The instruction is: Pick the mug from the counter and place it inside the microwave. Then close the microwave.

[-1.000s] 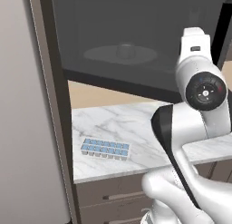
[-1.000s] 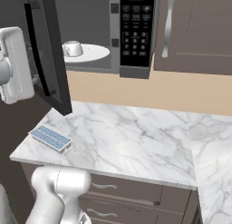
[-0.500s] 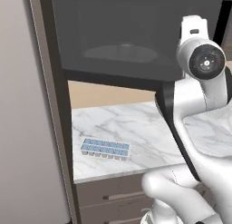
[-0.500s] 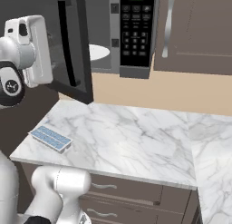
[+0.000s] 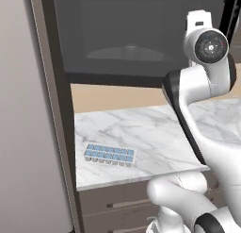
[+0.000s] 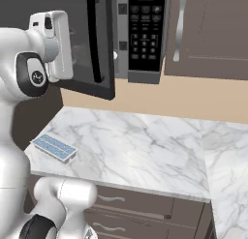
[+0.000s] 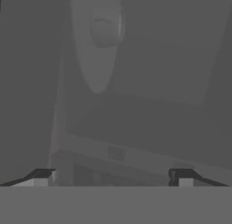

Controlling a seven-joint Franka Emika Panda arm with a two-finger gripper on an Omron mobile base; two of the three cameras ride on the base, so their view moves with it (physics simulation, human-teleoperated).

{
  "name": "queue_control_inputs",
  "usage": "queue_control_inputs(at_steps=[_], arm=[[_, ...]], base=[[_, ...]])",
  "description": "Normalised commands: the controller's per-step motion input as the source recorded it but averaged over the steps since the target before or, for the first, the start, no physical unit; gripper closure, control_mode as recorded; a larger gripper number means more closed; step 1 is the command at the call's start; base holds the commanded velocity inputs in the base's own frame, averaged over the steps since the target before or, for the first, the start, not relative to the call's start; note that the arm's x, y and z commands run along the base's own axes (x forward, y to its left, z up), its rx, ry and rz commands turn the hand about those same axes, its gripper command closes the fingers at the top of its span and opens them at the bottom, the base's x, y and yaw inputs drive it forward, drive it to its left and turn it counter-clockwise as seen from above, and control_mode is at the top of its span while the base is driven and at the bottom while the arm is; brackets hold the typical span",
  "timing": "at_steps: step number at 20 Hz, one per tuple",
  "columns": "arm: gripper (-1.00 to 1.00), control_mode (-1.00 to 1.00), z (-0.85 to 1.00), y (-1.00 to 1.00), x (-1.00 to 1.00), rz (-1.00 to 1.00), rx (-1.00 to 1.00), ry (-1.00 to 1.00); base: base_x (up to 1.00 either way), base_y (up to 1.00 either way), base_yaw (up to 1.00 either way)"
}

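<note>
From the right base camera you get the microwave edge-on: its dark door with the black handle stands swung most of the way shut, with a narrow gap left at the keypad side. The keypad and its green display are readable there. The robot's white hand sits pressed up near the outer face of that door, at the upper left.

From the left base camera you look straight at the door's glass instead, and through it you can make out the round white plate as a pale dome; the keypad is hidden on this side by the open door.

The hand camera gives you what neither base camera does. Looking through the tinted glass, you see the plate turned on end as a pale oval, and the mug sitting on it, a small lighter shape inside the microwave. The gripper shows its two dark fingertips spread far apart at the bottom, jaws wide and holding nothing.

On the counter you have the blue ice cube tray lying flat near the front left edge, well apart from the arm; the right base camera shows it too
</note>
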Motion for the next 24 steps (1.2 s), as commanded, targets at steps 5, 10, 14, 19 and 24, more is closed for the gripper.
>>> queue_control_inputs(at_steps=[5, 10, 14, 19, 24], arm=[[-1.0, -1.0, 0.0, -0.18, 0.41, 0.0, 0.01, 0.0], [-1.0, -1.0, 0.0, -0.16, 0.4, 0.0, 0.02, 0.0], [-1.0, -1.0, 0.0, -0.14, 0.3, 0.0, 0.03, 0.0], [-1.0, -1.0, 0.0, -0.13, 0.33, 0.0, 0.04, 0.0], [-1.0, -1.0, 0.01, -0.1, 0.28, 0.0, 0.05, 0.0]], base=[[0.0, 0.0, 0.0], [0.0, 0.0, 0.0], [0.0, 0.0, 0.0], [0.0, 0.0, 0.0], [0.0, 0.0, 0.0]])
